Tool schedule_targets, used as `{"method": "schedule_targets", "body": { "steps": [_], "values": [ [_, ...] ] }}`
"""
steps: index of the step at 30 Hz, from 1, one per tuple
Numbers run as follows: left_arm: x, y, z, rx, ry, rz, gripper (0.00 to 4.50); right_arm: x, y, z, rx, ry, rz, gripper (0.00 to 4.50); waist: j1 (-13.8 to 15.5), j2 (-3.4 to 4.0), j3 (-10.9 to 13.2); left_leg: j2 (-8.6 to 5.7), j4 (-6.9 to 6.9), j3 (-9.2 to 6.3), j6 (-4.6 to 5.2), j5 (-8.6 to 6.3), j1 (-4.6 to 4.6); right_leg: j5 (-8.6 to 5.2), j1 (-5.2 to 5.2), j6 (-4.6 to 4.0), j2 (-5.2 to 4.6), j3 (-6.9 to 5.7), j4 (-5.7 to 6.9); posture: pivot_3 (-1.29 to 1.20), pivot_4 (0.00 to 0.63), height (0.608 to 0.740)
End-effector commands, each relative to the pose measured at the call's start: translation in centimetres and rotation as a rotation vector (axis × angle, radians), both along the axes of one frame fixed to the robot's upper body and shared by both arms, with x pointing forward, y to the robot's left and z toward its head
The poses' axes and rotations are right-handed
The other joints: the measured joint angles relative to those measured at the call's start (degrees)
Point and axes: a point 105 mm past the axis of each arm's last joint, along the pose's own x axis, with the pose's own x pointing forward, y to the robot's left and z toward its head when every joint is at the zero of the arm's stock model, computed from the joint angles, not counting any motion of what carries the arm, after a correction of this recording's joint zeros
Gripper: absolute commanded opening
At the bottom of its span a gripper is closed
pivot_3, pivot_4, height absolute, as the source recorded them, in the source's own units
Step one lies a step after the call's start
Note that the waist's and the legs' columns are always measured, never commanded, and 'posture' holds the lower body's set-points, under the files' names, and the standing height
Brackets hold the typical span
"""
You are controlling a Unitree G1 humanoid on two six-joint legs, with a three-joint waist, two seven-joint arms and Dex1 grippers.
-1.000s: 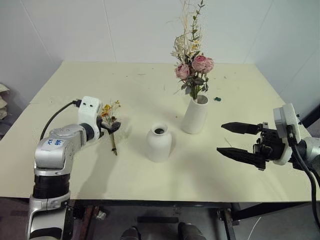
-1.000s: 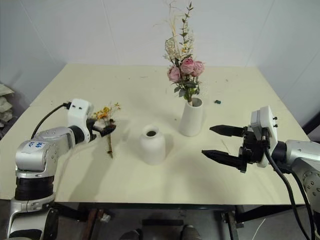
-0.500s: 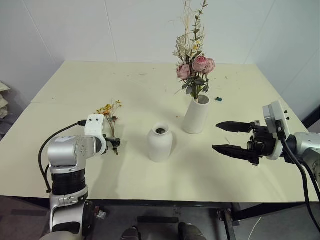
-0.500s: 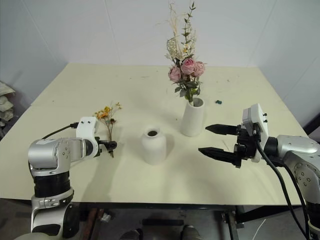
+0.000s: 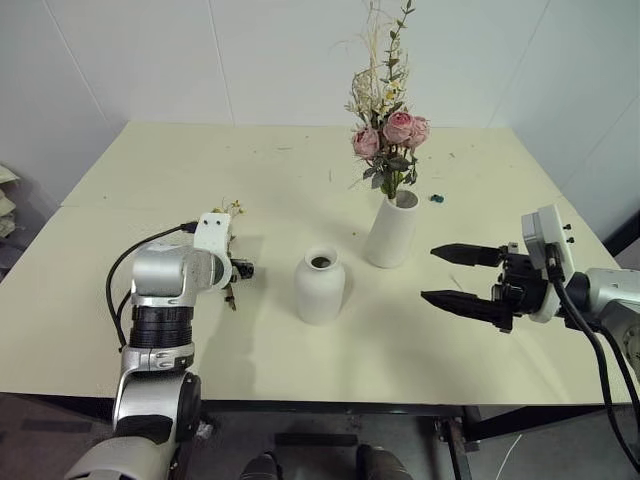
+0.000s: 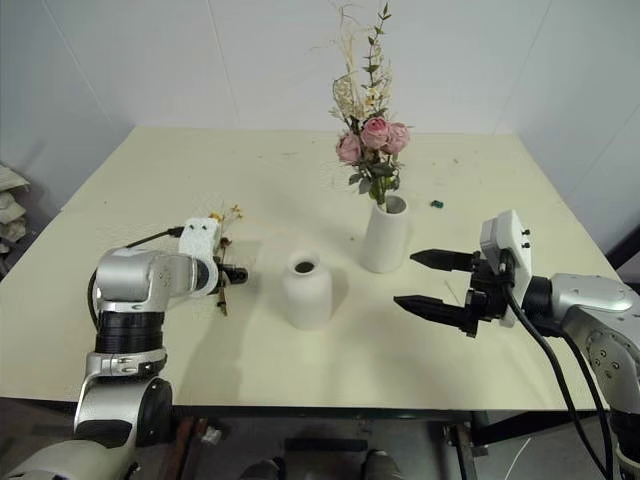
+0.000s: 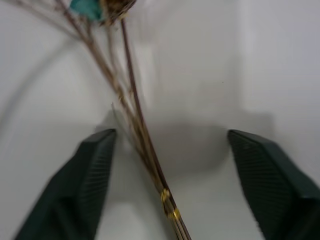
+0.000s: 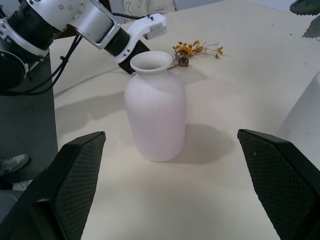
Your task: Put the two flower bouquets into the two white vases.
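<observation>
The small bouquet (image 5: 229,293) of yellow-orange blossoms lies flat on the table, left of the short round-bellied white vase (image 5: 320,285). My left gripper (image 5: 240,270) is low over it and open; in the left wrist view the brown stems (image 7: 140,130) run between its two fingers (image 7: 90,170) without touching either. The large bouquet (image 5: 388,135) of pink roses stands in the tall white vase (image 5: 391,232). My right gripper (image 5: 428,274) hovers open and empty to the right of both vases, pointing at the short vase (image 8: 155,110).
The pale table (image 5: 300,170) stands against white walls at the back. A tiny blue-green object (image 5: 435,197) lies right of the tall vase. A black cable (image 5: 120,285) loops beside my left forearm.
My left arm has swung inward and its gripper has sunk from beside the blossoms to the stems of the small bouquet. The right gripper has stayed open and nearly still.
</observation>
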Motion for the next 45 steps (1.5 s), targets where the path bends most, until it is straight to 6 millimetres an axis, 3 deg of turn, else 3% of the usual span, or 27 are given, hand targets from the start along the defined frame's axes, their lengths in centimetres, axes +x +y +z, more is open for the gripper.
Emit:
{"method": "schedule_targets", "body": {
  "steps": [1,9,15,18,22,27,31,38,45],
  "values": [
    [0.2,0.0,0.0,0.047,0.002,-0.027,2.42,-0.4,-0.1,1.3,0.017,-0.062,-0.004,4.5,0.01,0.0,0.0,0.0,0.01,0.0,0.0,0.0,0.0,0.0,0.01,0.0,-0.01,0.0,0.0,0.0,0.15,0.74],
    [0.4,0.3,0.6,0.083,-0.01,-0.051,0.02,-0.2,-0.5,1.4,0.028,-0.073,-0.026,4.5,-0.28,0.0,0.0,0.0,0.06,0.01,0.01,0.01,0.04,0.01,0.02,-0.02,0.01,0.02,0.02,0.0,0.15,0.74],
    [1.7,0.8,3.1,0.087,-0.177,-0.055,0.02,0.1,-0.7,1.3,0.033,-0.086,-0.048,4.5,-0.04,-0.01,0.0,0.0,0.06,0.01,0.01,0.01,-0.01,0.03,0.01,0.02,0.0,0.03,0.01,0.0,0.15,0.74],
    [3.2,1.1,7.3,0.092,-0.498,-0.059,0.02,0.2,-0.6,1.3,0.041,-0.093,-0.055,4.5,0.07,-0.01,0.0,0.0,0.02,0.02,0.0,0.0,-0.03,0.06,-0.01,0.06,-0.02,0.04,-0.02,0.0,0.15,0.74],
    [3.5,1.0,10.6,0.007,-0.691,-0.083,0.02,0.1,-0.6,1.2,0.05,-0.099,-0.064,4.5,0.16,-0.01,0.0,-0.01,0.0,0.02,0.0,-0.04,-0.03,0.07,0.0,0.09,-0.03,0.03,-0.04,0.0,0.15,0.74],
    [1.4,-2.2,16.0,-0.164,-1.051,-0.349,0.02,-0.3,-0.8,1.5,0.063,-0.118,-0.073,4.5,0.26,-0.01,0.0,-0.01,0.0,0.04,0.04,-0.08,-0.06,0.1,0.0,0.12,-0.03,0.03,-0.06,0.0,0.15,0.74],
    [-0.4,-2.8,18.6,-0.37,-1.247,-0.426,0.02,-1.2,-0.5,1.8,0.082,-0.125,-0.04,4.5,0.55,-0.01,0.0,-0.01,0.02,0.07,0.06,-0.1,-0.06,0.1,0.01,0.13,-0.04,0.04,-0.06,0.0,0.15,0.74],
    [-5.1,-6.3,20.6,-0.663,-1.381,-0.867,0.02,-2.3,-0.1,1.5,0.063,-0.132,-0.034,4.5,0.52,-0.01,0.0,-0.01,0.22,0.15,0.1,-0.12,-0.06,0.14,0.06,0.2,-0.02,0.14,-0.04,0.0,0.15,0.74],
    [-7.4,-9.1,18.6,-0.75,-1.194,-1.221,0.02,-2.6,-0.2,0.8,0.052,-0.126,-0.068,4.5,0.4,0.0,0.0,-0.02,0.37,0.23,0.14,-0.13,-0.02,0.15,0.12,0.21,0.0,0.28,-0.05,0.0,0.15,0.74]
  ]
}}
